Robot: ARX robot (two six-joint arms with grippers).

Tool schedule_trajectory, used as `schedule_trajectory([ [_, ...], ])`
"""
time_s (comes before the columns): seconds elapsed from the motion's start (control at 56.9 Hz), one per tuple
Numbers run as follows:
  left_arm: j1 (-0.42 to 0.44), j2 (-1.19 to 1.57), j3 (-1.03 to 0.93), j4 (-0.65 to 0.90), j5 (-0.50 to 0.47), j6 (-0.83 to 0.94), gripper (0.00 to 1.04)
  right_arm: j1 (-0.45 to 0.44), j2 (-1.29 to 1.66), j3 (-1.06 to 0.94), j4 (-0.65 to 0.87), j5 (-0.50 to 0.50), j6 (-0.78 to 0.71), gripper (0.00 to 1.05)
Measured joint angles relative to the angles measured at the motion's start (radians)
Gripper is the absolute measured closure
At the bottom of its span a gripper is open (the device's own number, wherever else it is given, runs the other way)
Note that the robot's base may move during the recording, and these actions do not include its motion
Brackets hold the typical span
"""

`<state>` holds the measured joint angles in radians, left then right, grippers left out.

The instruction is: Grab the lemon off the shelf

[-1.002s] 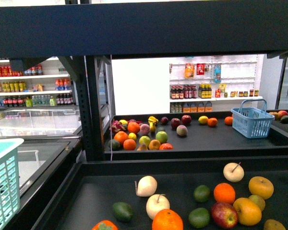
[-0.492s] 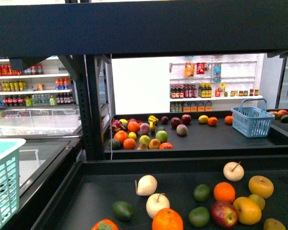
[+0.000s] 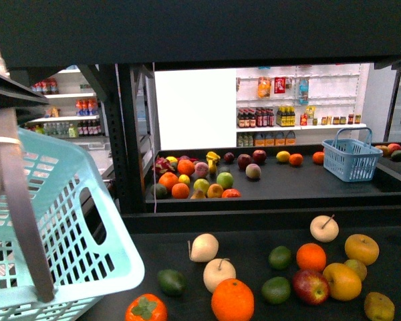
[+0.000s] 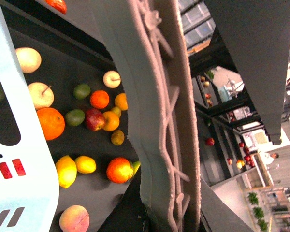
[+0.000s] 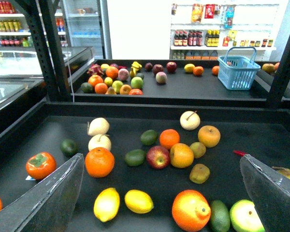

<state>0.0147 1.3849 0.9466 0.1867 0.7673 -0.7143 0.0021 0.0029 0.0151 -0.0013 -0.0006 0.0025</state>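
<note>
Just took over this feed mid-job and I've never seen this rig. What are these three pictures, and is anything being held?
This is a two-armed robot. The front picture looks out from its body: a black shelf with loose fruit, and a teal basket close on its left. The left wrist picture shows that basket's edge and a grey ribbed bar; the left fingers grip the basket by its handle. The right wrist picture looks down on the tray: the right fingers are spread wide, holding nothing. A lemon and a second lemon lie side by side there.

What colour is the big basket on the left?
The basket is pale turquoise, seen best in the front view.
</note>
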Motion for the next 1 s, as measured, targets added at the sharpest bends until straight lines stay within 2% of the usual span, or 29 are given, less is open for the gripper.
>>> schedule_trajectory([
  [0.281,-0.166,0.149,0.003,0.132,-0.069,-0.009,0.94,0.0,0.0,0.0,0.0,0.0,0.0,0.07],
  [0.475,-0.273,0.298,0.081,0.265,-0.119,-0.091,0.94,0.0,0.0,0.0,0.0,0.0,0.0,0.07],
  [0.668,-0.328,0.396,0.142,0.317,-0.151,-0.14,0.95,0.0,0.0,0.0,0.0,0.0,0.0,0.07],
  [1.002,-0.368,0.418,0.145,0.358,-0.177,-0.2,0.95,0.0,0.0,0.0,0.0,0.0,0.0,0.07],
])
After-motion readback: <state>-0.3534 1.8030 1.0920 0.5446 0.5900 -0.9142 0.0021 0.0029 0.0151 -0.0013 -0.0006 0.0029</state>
